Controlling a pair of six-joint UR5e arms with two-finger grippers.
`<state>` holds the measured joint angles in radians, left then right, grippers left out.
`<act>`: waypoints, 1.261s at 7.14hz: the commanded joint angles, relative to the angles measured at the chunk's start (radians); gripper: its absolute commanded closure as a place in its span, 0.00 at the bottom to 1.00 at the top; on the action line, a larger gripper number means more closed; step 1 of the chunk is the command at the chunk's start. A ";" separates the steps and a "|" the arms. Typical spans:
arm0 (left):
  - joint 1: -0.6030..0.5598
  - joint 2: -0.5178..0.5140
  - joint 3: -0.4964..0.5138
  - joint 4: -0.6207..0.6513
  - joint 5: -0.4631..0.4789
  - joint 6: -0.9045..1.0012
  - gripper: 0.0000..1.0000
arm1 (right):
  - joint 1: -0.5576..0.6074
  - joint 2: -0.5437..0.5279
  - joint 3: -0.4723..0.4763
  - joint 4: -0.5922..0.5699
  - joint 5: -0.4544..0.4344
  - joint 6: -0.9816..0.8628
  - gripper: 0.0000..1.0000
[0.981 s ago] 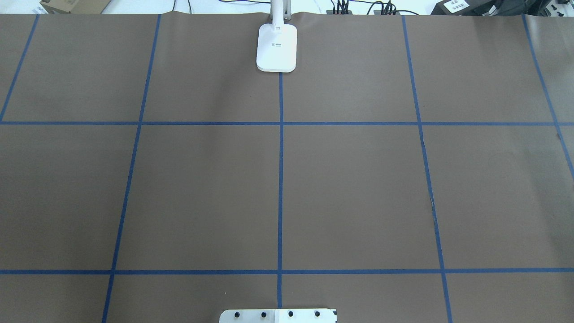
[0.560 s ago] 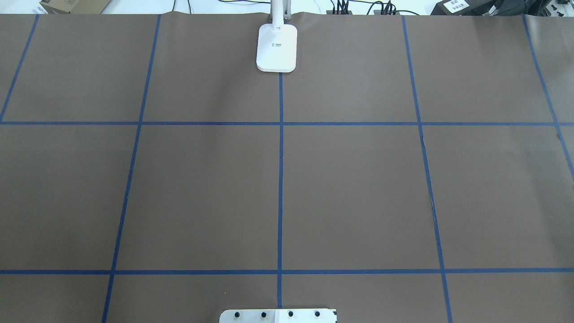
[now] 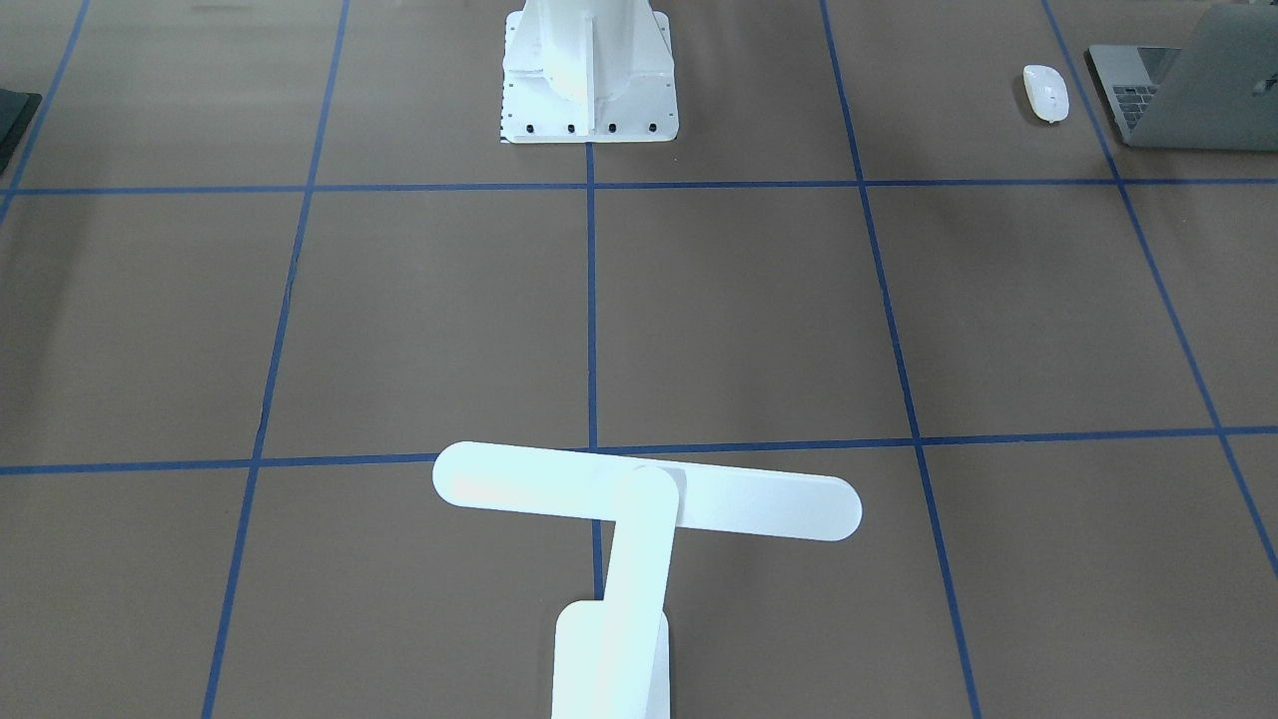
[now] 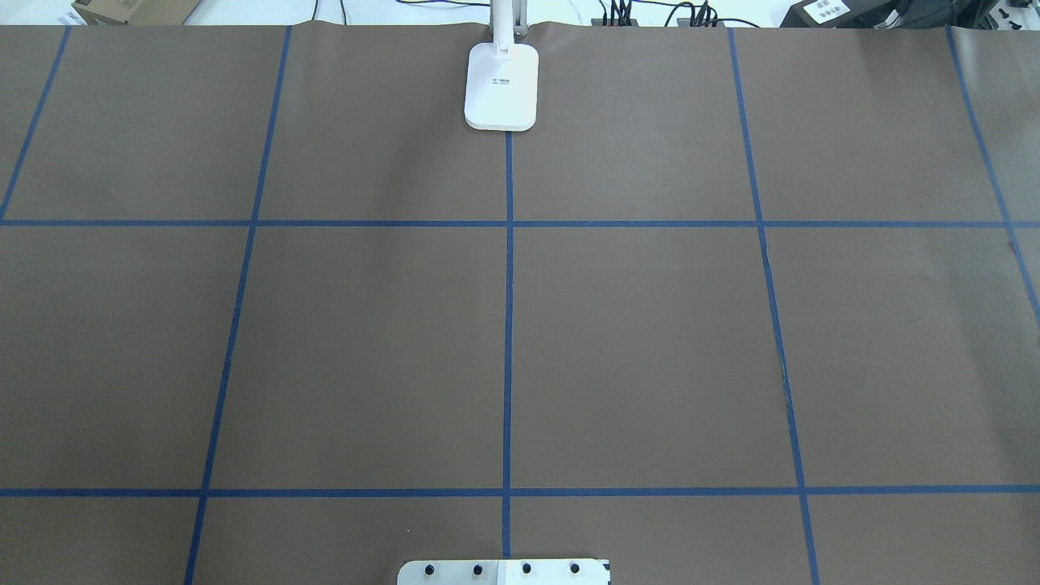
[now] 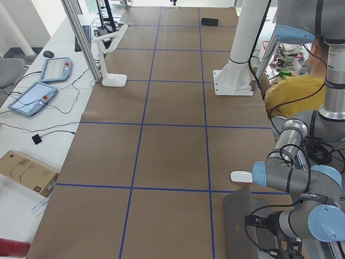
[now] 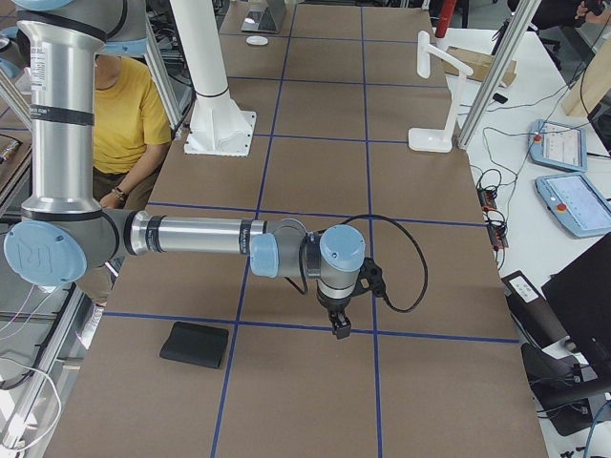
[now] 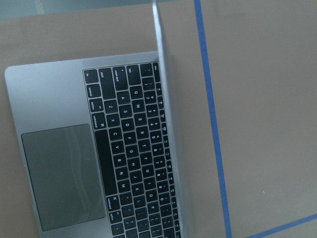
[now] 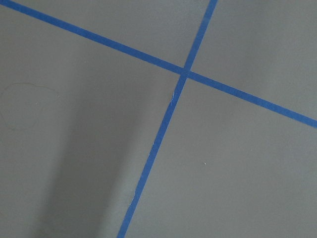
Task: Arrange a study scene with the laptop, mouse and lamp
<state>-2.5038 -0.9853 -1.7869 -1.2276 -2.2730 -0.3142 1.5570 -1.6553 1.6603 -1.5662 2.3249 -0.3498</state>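
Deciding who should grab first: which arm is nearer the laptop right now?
Left. The left arm is bent right beside the laptop, its wrist camera looking down on it. The right arm reaches out at the far end from it, near the black pad.

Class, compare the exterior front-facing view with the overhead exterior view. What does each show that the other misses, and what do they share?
Front-facing only: the open laptop, the mouse just beside it, a black pad at the view's edge, and the long bar head of the lamp. Overhead only: a cardboard box and cables beyond the far edge of the table. Both: the lamp, the bolted plate of the white pedestal, and the brown table with its blue tape grid. Neither shows an arm or jaws.
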 commanded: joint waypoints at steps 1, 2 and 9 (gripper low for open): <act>-0.020 0.002 0.009 0.000 0.001 -0.003 0.01 | 0.000 0.002 -0.001 0.000 -0.001 0.000 0.00; -0.027 0.002 0.011 -0.004 0.000 -0.018 0.01 | 0.000 0.002 -0.002 0.000 0.001 0.002 0.00; -0.029 -0.003 0.055 -0.018 -0.003 -0.037 0.50 | 0.000 0.002 -0.005 -0.002 0.001 0.000 0.00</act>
<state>-2.5326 -0.9873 -1.7331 -1.2452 -2.2759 -0.3489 1.5570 -1.6536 1.6557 -1.5676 2.3255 -0.3497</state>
